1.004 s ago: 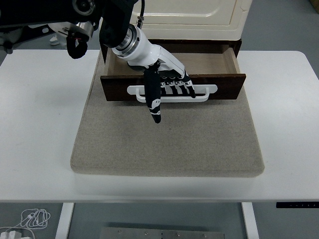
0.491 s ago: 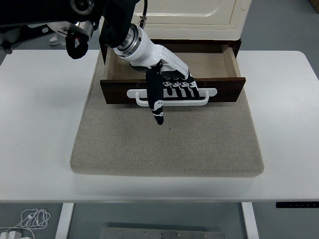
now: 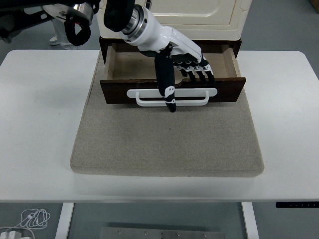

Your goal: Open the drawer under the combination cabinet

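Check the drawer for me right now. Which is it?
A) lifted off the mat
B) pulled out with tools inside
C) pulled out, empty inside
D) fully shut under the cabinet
C: the drawer stands pulled out from under the cabinet on the mat, its visible wooden floor bare, with the left hand above its white handle.

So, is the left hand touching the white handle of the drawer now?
Cannot tell. In the head view the left hand hangs over the drawer, its thumb overlapping the white handle, but neither contact nor a gap shows plainly.
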